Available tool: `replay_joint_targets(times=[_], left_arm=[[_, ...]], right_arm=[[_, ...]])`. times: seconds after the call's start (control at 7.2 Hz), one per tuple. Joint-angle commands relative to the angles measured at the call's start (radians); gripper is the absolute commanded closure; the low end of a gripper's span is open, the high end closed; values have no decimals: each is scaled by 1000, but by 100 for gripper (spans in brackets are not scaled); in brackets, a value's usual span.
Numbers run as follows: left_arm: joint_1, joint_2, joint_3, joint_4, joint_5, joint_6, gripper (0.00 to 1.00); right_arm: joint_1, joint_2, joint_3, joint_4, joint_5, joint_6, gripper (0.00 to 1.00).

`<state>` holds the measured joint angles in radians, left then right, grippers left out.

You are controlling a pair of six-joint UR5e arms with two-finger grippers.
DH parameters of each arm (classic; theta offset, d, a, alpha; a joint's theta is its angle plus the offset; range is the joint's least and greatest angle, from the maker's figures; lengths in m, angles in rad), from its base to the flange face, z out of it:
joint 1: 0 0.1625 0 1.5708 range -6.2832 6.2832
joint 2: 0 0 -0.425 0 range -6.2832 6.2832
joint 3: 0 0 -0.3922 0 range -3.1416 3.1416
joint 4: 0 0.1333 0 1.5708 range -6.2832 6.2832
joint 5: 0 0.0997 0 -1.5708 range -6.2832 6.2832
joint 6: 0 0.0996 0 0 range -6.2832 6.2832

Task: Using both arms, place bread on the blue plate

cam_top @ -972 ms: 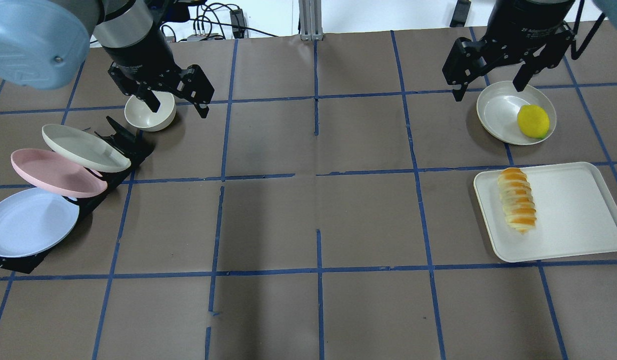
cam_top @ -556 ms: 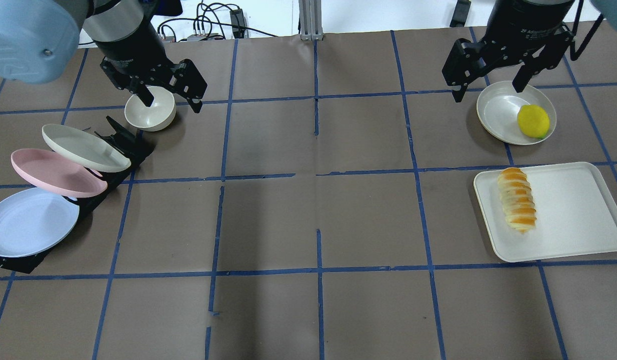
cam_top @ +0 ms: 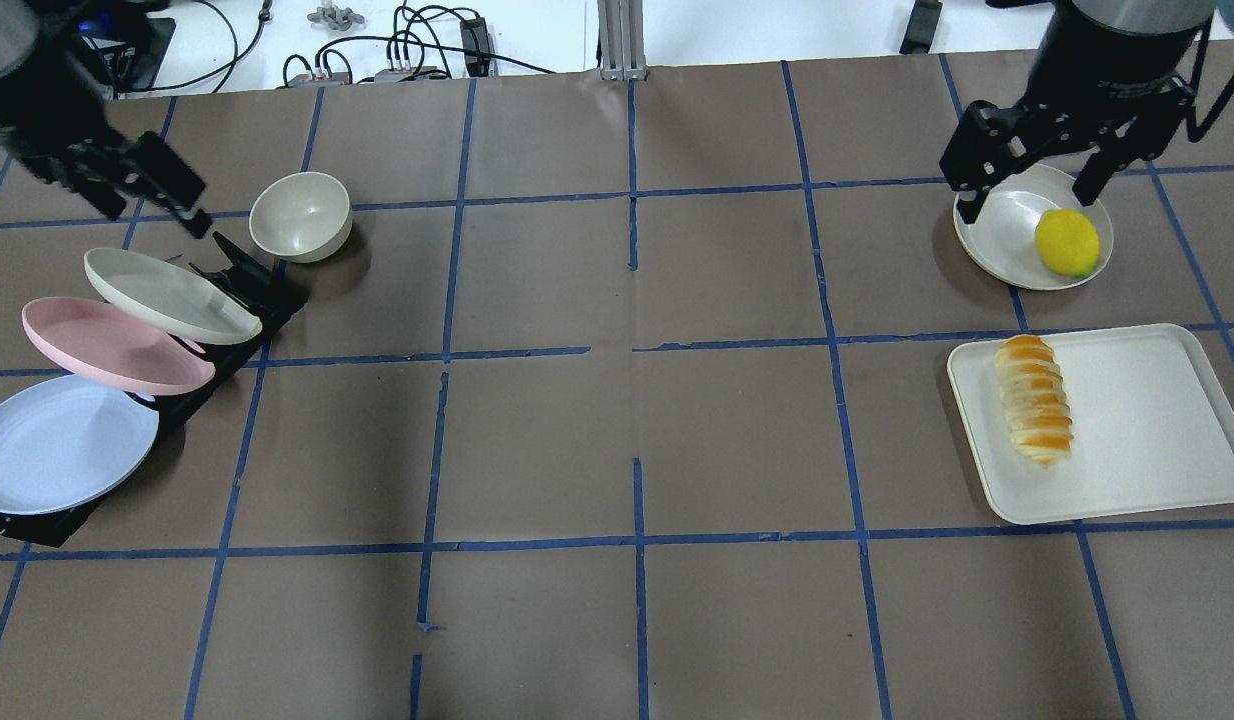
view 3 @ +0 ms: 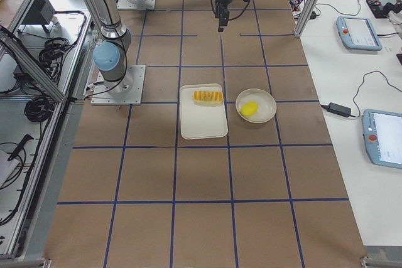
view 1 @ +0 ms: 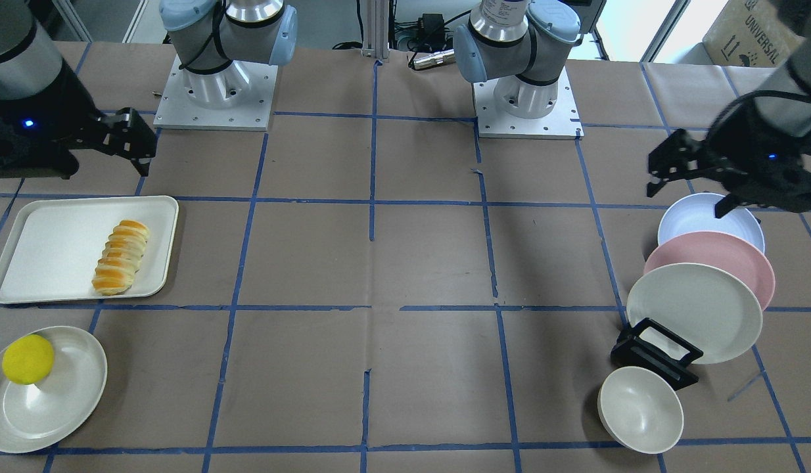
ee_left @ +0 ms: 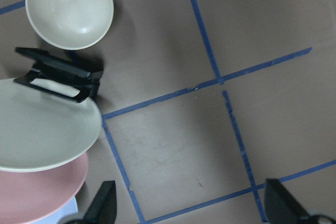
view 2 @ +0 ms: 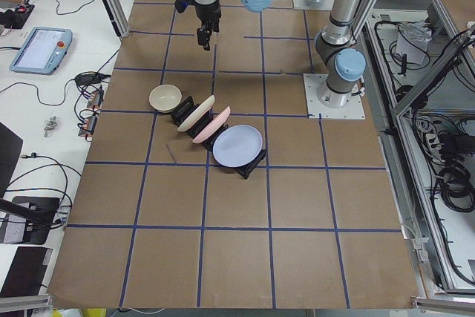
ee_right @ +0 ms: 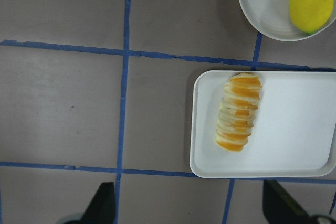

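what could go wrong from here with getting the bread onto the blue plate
The blue plate leans in a black rack with the pink plate overlapping its edge. The left gripper, jaws open, might drag or topple the pink one while pulling the blue one out. The bread lies close to the tray rim, so the right gripper might catch the rim and shift the tray.

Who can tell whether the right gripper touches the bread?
Apart. Overhead view: the right gripper hangs open by the lemon plate; the bread lies on the white tray.
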<state>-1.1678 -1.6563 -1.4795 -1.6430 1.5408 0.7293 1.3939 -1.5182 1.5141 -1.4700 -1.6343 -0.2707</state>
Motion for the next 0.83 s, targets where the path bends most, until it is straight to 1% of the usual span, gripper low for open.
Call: replay_joint_targets(times=[0.0, 0.14, 0.28, 0.42, 0.56, 0.69], left_arm=[[356, 0, -7, -35, -22, 415, 0], [482, -23, -5, -59, -21, 486, 0], [538, -77, 13, -58, -18, 516, 0], [552, -158, 43, -40, -16, 521, 0], [562, -237, 111, -37, -18, 519, 0], [550, -313, 167, -38, -27, 512, 0]], right_arm=[[-210, 0, 151, -123, 25, -204, 1], [-263, 0, 226, -175, 25, -208, 1], [-271, 1, 288, -243, 19, -205, 1], [-271, 1, 343, -303, 16, -200, 1], [-271, 1, 388, -347, 18, -196, 1], [-274, 6, 406, -387, 14, -197, 1]])
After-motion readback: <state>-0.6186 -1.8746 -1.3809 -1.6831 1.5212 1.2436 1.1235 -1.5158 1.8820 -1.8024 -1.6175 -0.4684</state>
